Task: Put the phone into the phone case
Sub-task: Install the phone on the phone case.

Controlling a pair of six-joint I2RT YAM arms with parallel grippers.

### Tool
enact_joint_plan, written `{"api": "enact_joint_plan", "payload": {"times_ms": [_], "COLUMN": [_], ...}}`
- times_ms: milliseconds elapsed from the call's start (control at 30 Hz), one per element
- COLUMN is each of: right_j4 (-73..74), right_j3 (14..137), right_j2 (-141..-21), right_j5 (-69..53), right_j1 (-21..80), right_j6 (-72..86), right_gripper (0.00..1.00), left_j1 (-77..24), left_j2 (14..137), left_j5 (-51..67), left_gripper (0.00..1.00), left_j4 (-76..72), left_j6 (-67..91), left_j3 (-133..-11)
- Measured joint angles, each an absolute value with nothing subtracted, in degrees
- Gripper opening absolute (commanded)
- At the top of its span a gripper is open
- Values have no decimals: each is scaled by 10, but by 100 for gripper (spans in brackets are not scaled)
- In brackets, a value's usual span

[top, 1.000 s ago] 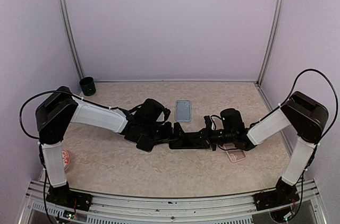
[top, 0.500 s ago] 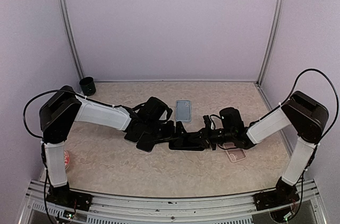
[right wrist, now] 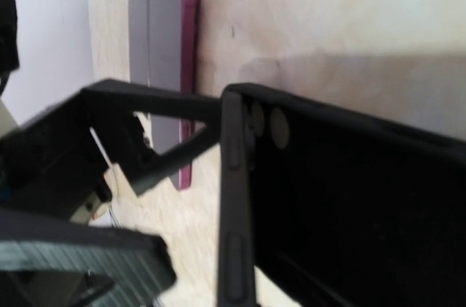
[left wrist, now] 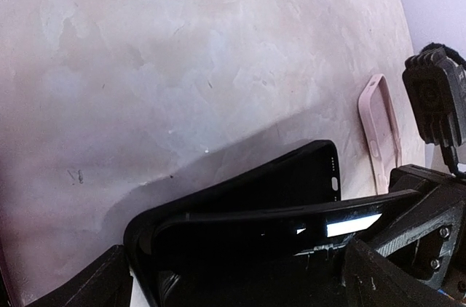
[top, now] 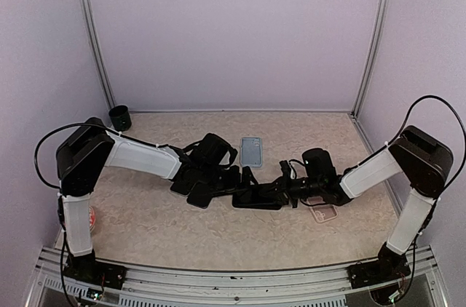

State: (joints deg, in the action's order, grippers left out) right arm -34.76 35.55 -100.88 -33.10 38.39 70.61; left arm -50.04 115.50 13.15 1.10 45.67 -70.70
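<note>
A black phone case (top: pixel 255 198) lies at mid-table between my two grippers. The black phone (left wrist: pixel 291 225) leans into it, left end down inside the case (left wrist: pixel 313 169) and right end raised. My right gripper (top: pixel 281 192) is shut on that raised end. My left gripper (top: pixel 218 189) stands wide open over the case's left end, with one finger (left wrist: pixel 95 285) on each side of it. The right wrist view shows the case's inner back with its camera holes (right wrist: pixel 279 126) and the phone's buttoned side edge (right wrist: pixel 234 212).
A pale blue case (top: pixel 251 151) lies behind the black one, and a pink case (top: pixel 322 212) lies by my right wrist. A dark cup (top: pixel 120 118) stands at the back left. A grey slab with a magenta edge (right wrist: pixel 171 67) lies near the left arm.
My left arm has shifted slightly to the right, closer to the black case. The right gripper and the phone have hardly moved.
</note>
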Motion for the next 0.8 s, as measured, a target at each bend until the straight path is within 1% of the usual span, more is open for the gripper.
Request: {"api": "enact_joint_plan", "payload": {"times_ms": [233,600,800], "right_j4": [-270,-209,-205], "right_j3": [369,378,380], "right_j2": [-980,-955,-958], "right_j5": [-340,-363,-375], "right_j1": [378,358,353], "right_j6": [685,652,645], "right_gripper": [0,0,0], "left_j1": [-497,-495,-495], "left_j2": [1155,1153,1143], "left_j5": [138,143,143], "left_gripper": [99,99,99], "left_j4": [-7,-26,-34], "left_j6": [448,447,447], "left_j3": [-707,-691,-674]}}
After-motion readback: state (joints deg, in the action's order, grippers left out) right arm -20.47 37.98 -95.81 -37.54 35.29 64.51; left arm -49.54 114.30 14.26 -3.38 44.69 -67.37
